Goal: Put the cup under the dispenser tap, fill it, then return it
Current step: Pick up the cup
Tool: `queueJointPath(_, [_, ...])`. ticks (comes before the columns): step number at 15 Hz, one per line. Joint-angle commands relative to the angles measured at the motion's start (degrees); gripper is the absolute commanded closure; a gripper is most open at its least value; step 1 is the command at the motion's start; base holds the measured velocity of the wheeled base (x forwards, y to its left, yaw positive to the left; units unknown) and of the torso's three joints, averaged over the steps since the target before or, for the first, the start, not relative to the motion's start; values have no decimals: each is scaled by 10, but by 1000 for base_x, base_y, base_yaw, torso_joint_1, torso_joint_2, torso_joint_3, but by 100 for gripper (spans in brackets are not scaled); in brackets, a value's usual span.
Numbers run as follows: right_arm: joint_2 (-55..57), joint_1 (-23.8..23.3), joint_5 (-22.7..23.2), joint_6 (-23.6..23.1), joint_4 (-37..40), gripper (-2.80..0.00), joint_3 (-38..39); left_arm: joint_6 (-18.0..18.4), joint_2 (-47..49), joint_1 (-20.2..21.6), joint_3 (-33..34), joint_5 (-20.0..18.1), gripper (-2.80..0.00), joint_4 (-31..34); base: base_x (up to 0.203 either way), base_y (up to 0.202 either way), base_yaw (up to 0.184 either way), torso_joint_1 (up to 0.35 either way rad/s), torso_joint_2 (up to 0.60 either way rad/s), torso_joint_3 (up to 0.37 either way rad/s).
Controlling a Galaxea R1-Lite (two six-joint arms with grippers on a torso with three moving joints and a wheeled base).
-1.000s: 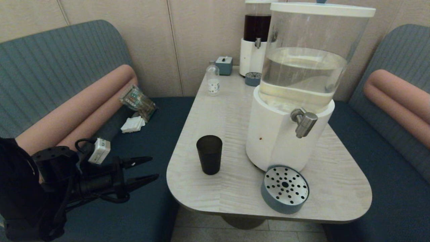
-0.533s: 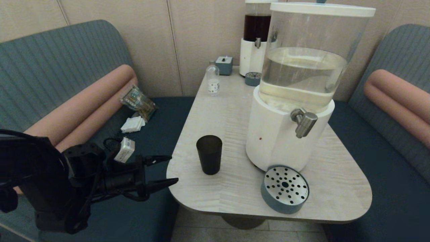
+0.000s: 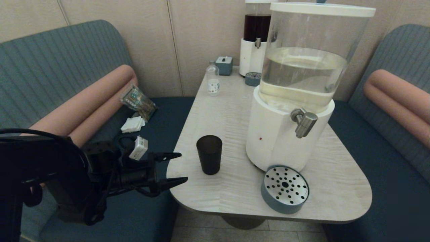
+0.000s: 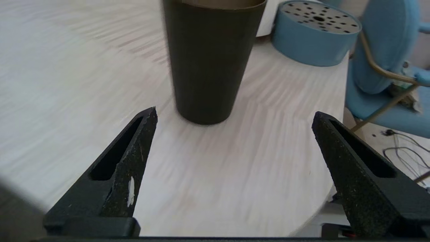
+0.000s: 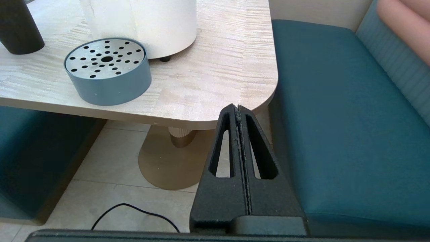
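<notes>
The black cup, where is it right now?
The cup stands upright on the table, left of the white dispenser base, just ahead of the open left gripper.

Booth alcove; beige panelled wall (image 3: 188, 37) behind, vertical seams; ribbed grey-teal bench backs (image 3: 57, 64) on both sides, salmon-pink bolster rolls (image 3: 87, 104) along them; dark teal seat cushions (image 5: 336, 111); pale wood-grain table (image 3: 218, 114), rounded corners, on a brass-toned pedestal (image 5: 164, 161); light tiled floor (image 5: 111, 174), a black cable (image 5: 134, 211) lying across it.
</notes>
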Motion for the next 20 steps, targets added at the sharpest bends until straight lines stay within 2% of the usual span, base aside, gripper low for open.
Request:
queueJointPath(1, [-1, 0, 0, 0, 0, 0, 8, 1, 14, -11, -18, -2, -280, -5, 0, 0, 0, 0, 0, 0])
queueJointPath(5, [-1, 0, 0, 0, 0, 0, 8, -2, 31, -30, -56, 17, -280, -5, 0, 0, 0, 0, 0, 0])
queueJointPath(7, [-1, 0, 0, 0, 0, 0, 8, -1, 48, -39, -85, 41, -280, -5, 0, 0, 0, 0, 0, 0])
queueJointPath(14, [0, 0, 1, 0, 0, 0, 8, -10, 73, -78, -125, 69, -280, -5, 0, 0, 0, 0, 0, 0])
queueJointPath(20, [-1, 0, 0, 0, 0, 0, 8, -27, 108, -118, -198, 130, -280, -5, 0, 0, 0, 0, 0, 0])
